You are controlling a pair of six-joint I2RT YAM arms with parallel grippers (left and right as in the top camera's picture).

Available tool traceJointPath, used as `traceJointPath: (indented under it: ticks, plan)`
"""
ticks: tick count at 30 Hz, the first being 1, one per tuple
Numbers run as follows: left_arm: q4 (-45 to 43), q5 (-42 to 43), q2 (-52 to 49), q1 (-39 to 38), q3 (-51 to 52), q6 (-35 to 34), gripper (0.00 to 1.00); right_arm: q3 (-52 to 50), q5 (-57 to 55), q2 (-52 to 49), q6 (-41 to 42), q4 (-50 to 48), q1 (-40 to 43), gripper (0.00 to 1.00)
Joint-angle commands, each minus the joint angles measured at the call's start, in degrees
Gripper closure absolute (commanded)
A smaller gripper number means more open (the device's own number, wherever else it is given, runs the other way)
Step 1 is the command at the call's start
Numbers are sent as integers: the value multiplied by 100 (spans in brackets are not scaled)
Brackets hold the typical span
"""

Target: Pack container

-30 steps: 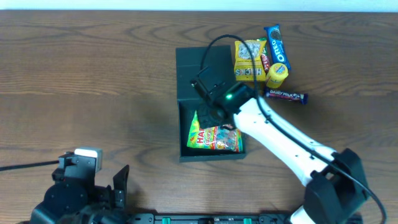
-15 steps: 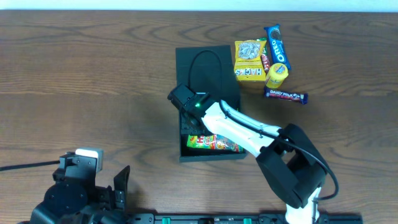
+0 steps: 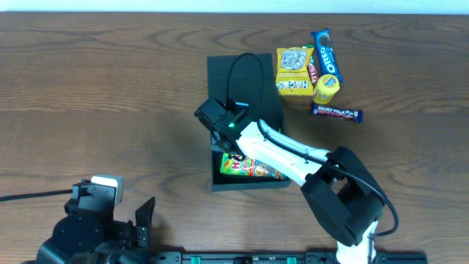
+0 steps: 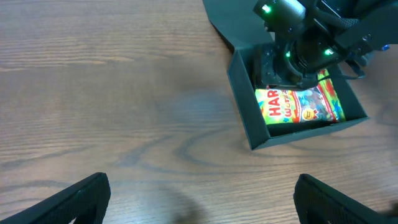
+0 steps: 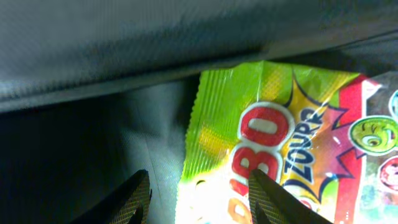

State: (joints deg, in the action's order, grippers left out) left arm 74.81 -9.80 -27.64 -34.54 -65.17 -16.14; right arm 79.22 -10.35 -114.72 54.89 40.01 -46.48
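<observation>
My right gripper (image 5: 199,190) hung half open inside the container (image 3: 218,88) at mid-table, jaws astride the sweet bag's (image 3: 253,170) edge, apparently gripping nothing. I judged a straight lift clear of the walls best. My left gripper (image 4: 202,193) gaped wide, empty.

A brown wooden tabletop (image 3: 110,95) with dark wavy grain fills the view, evenly lit, with a soft sheen. Along its far edge runs a pale strip (image 3: 220,4), too narrow to identify.
</observation>
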Motion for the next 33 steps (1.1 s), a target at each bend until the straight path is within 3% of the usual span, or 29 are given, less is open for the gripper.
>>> traceJointPath:
  ticks: [1,8,16,24,33]
  plan:
    - [17,48,0,13,13,72,5,55,-422,-72,225,-15,-37,49]
    - [17,46,0,13,13,72,5,52,-638,-83,173,-11,-33,60]
    - [24,72,0,13,13,72,5,52,-592,-341,122,28,-33,59]
    - [22,70,0,13,13,74,5,55,-599,-339,120,31,46,98]
    - [15,66,0,13,13,74,5,68,-616,-267,-546,393,70,99]
